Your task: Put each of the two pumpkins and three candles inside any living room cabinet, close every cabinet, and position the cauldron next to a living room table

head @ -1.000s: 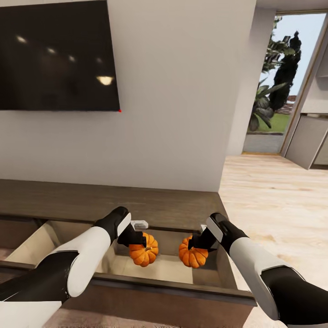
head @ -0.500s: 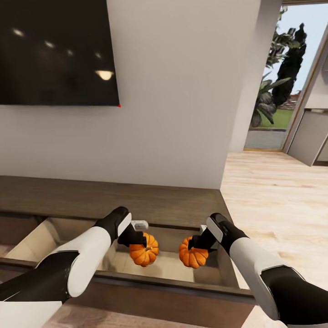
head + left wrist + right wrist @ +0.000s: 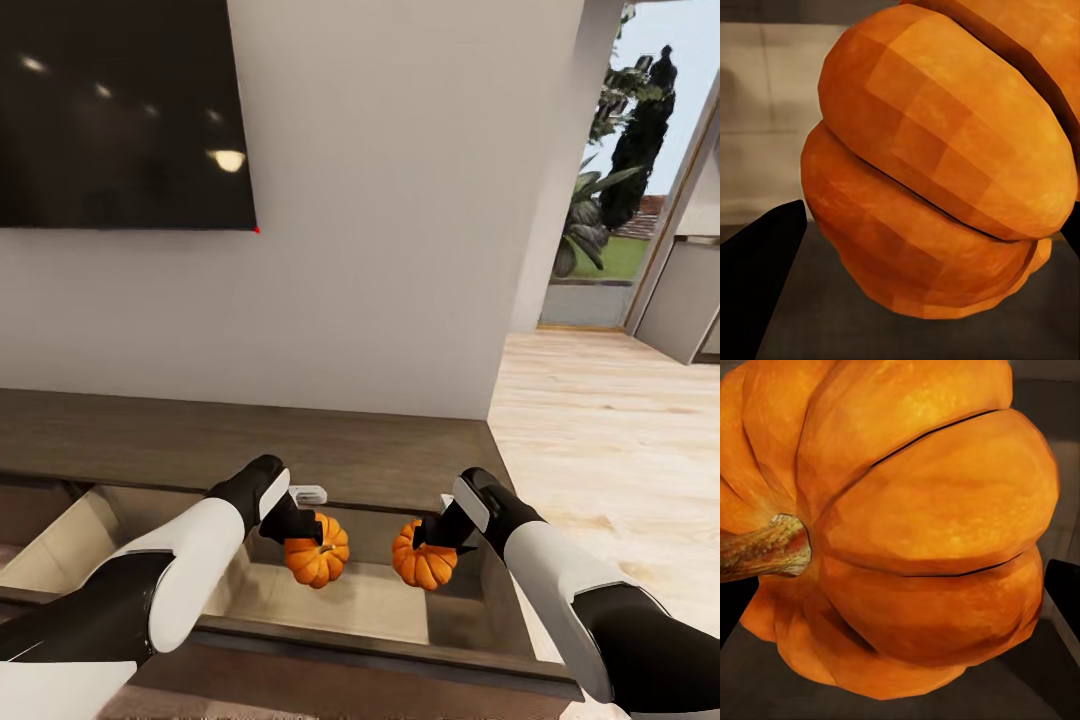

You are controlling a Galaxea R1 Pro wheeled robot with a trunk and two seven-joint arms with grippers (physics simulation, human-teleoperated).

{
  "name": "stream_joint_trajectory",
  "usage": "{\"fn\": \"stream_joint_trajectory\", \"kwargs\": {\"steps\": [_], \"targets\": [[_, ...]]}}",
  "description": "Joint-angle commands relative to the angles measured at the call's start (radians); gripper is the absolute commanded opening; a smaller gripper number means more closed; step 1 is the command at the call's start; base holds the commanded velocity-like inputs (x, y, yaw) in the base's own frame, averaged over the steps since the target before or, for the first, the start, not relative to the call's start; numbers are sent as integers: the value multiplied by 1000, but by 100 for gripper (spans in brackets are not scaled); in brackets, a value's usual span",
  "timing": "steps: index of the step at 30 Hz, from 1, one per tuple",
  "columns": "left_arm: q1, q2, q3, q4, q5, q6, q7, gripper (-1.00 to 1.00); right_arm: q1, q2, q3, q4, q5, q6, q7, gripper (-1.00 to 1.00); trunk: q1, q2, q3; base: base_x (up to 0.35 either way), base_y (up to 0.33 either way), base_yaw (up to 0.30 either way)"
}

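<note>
Arms reach forward side by side over the long dark-brown wooden cabinet [image 3: 250,450], at its open pale drawer [image 3: 330,595]. Left gripper [image 3: 300,528] clamps 1 ribbed orange pumpkin [image 3: 317,552] at 11 o'clock; right gripper [image 3: 432,532] clamps the other pumpkin [image 3: 424,556] at 1 o'clock, stem [image 3: 765,547] sideways.

Your head camera looks forward and down from above both arms, facing the wall, with the open drawer [image 3: 330,600] of the cabinet [image 3: 200,440] near and the doorway far right. Your left wrist camera sits very close against the left pumpkin [image 3: 937,172]; your right wrist camera equally close to the right pumpkin [image 3: 915,525]. All three views share the drawer's interior and those pumpkins.
</note>
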State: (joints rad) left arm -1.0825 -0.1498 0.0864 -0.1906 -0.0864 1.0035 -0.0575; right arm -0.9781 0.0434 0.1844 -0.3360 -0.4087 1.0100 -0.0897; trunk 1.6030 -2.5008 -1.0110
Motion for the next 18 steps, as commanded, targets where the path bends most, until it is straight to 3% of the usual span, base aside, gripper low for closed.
{"fn": "stream_joint_trajectory", "kwargs": {"steps": [1,18], "targets": [[0,0,8,-1,-10,4,-4,-100,-1,0,6,-1,-12,3,-10,-100,0,-1,-5,1,0,0],[0,0,7,-1,-13,4,-2,-100,-1,0,6,-1,-11,3,-11,-100,8,-5,-71,0,0,0]]}}
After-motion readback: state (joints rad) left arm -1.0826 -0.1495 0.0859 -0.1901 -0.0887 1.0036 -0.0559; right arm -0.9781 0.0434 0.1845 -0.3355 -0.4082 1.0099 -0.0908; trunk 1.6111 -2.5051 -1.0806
